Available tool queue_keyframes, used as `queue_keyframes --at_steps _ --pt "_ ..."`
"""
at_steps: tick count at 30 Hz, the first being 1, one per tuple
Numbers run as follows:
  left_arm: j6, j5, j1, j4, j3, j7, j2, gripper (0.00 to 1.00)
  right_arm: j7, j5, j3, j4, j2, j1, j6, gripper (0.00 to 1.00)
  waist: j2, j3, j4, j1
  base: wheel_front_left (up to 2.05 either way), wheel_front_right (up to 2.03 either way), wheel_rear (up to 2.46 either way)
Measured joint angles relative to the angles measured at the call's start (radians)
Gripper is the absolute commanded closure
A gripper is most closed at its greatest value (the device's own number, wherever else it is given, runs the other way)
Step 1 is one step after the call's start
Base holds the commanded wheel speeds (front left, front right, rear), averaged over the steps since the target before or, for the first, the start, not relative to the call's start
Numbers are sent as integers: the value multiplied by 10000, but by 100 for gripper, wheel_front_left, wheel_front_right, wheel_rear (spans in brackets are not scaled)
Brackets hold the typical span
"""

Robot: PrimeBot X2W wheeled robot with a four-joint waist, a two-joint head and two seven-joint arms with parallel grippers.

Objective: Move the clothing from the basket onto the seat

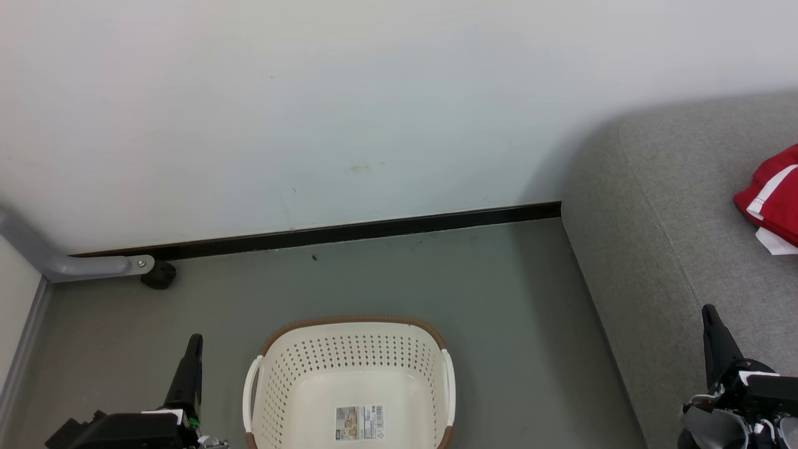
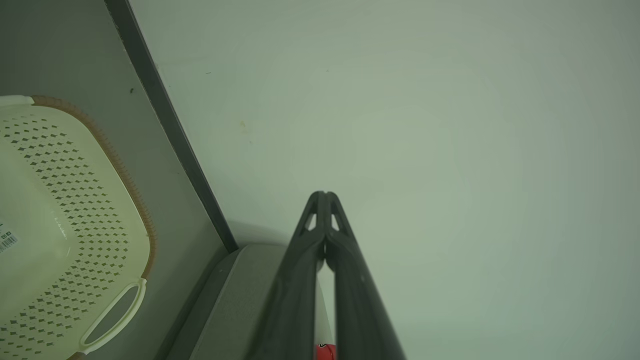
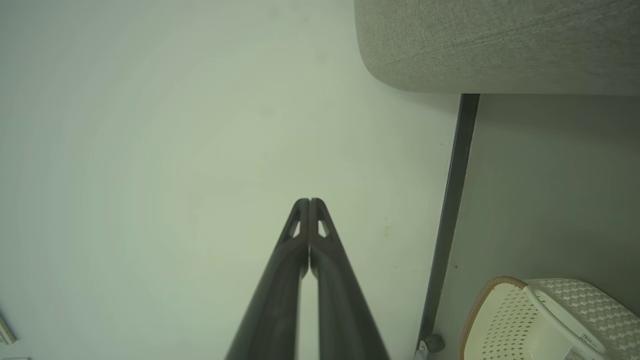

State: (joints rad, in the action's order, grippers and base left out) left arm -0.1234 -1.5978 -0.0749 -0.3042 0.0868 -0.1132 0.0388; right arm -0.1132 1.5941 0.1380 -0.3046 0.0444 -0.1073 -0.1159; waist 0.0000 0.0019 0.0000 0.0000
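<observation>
The clothing is bunched on the seat, its long axis cut off by the frame. The basket is set on grey floor by a white wall. The left gripper and right gripper are pinched together.

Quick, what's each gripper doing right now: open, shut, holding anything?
Left gripper: shut, fingertips together, holding nothing.
Right gripper: shut, fingertips together, holding nothing.
</observation>
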Motion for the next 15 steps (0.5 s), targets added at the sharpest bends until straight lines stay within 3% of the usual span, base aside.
queue_keyframes --at_steps 15 --pt "0 -13 0 8 0 0 0 100 0 0 0 4 0 0 0 100 0 0 0 0 0 0 0"
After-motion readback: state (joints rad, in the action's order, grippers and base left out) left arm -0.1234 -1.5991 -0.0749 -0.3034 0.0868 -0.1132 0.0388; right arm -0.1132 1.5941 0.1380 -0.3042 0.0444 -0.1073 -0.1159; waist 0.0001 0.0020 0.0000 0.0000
